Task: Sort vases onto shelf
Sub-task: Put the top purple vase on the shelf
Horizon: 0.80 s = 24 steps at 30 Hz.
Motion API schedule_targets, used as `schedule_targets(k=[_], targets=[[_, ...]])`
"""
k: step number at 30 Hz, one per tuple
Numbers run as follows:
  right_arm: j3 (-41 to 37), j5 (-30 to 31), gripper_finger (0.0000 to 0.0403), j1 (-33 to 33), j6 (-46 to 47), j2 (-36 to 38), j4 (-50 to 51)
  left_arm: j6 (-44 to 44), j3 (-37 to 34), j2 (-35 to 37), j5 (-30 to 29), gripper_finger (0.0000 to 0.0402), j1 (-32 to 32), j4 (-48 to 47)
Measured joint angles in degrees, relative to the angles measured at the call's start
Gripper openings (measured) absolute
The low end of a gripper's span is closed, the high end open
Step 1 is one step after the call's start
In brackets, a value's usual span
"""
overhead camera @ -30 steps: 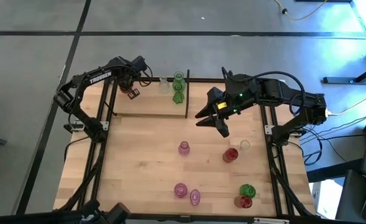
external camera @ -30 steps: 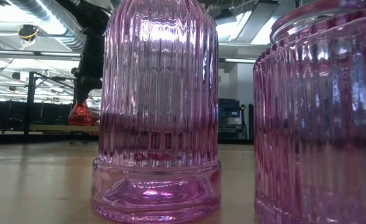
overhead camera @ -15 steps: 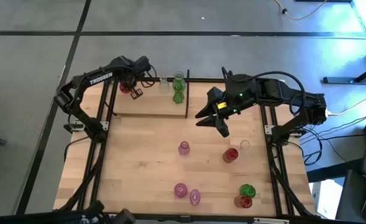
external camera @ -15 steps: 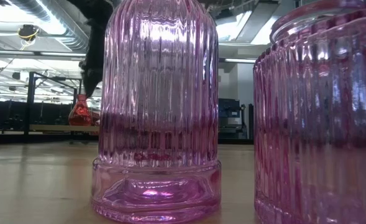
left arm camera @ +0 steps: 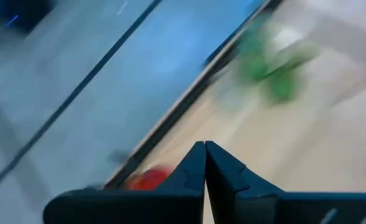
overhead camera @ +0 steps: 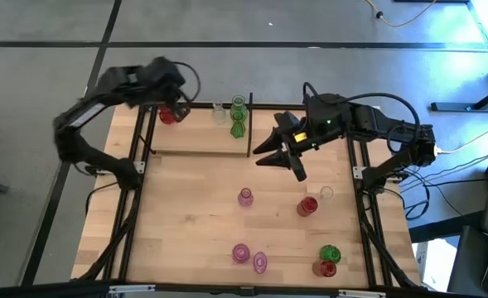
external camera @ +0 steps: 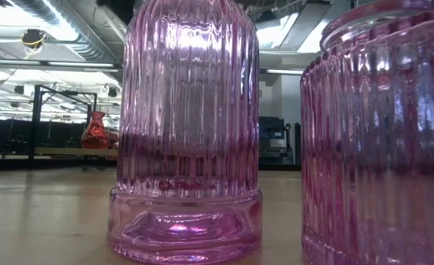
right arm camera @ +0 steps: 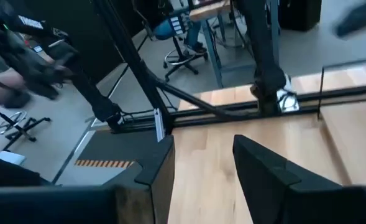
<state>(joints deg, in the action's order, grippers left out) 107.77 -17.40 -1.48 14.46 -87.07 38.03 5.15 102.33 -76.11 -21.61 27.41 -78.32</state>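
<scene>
The shelf (overhead camera: 195, 139) lies at the table's far left. On it stand a red vase (overhead camera: 167, 114), a clear one (overhead camera: 219, 112) and two green ones (overhead camera: 238, 124), each on its base. My left gripper (left arm camera: 204, 151) is shut on nothing, raised above the shelf's far left corner (overhead camera: 174, 84), with the red vase (left arm camera: 148, 179) below it. My right gripper (overhead camera: 278, 151) hangs open above the table just right of the shelf, its fingers (right arm camera: 266, 168) with nothing between them. Loose pink (overhead camera: 245, 196), red (overhead camera: 307, 205), clear (overhead camera: 326, 193) and green (overhead camera: 330, 252) vases stand on the table.
Two pink vases (overhead camera: 241, 252) (overhead camera: 260, 262) stand close to the near edge and fill the low view (external camera: 187, 132). A red vase (overhead camera: 325, 267) stands by the green one at the near right. Black frame posts run along both table sides.
My left gripper has risen fast from beside the red vase on the shelf and drawn back toward the far left, tipping from steeply down toward a slant. The red vase stays upright on the shelf. My right gripper has tipped up a little in place.
</scene>
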Motion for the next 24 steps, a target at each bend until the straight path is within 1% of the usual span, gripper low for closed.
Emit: schedule_targets(k=[2, 4, 7, 10, 13, 18, 20, 24], targets=[[0.0, 0.3, 0.0156, 0.1, -1.5, 0.0, -1.1, 2.3, 2.0, 2.9, 3.5, 0.0000, -3.8, 1.9], [0.0, 0.2, 0.0156, 0.5, -2.9, 0.0, -3.1, 4.4, 3.4, 5.8, 5.5, 0.0000, -7.6, 4.5], [0.0, -1.1, 0.0156, 1.5, -3.2, 0.0, -6.8, 9.0, 3.9, 9.6, 5.5, 0.0000, -14.2, 9.7], [0.1, -2.2, 0.0156, 1.9, -3.2, 0.1, -10.0, 10.8, 3.9, 11.8, 3.8, 0.0000, -20.0, 13.8], [0.2, -2.8, 0.0156, 1.9, -3.2, 0.3, -13.0, 11.0, 3.9, 12.2, 1.8, 0.0000, -25.3, 15.7], [0.2, -3.6, 0.0156, 1.9, -3.2, 0.8, -11.6, 11.1, 3.1, 10.6, 1.6, 0.0000, -33.8, 16.4], [0.2, -3.1, 0.0156, 1.9, -3.2, 1.0, -9.2, 11.8, 1.2, 10.0, 2.7, 0.0000, -37.5, 16.4], [0.2, 0.2, 0.0156, 1.9, -3.0, 1.2, -4.5, 16.5, -4.7, 9.3, 3.6, 0.0000, -44.3, 16.5]])
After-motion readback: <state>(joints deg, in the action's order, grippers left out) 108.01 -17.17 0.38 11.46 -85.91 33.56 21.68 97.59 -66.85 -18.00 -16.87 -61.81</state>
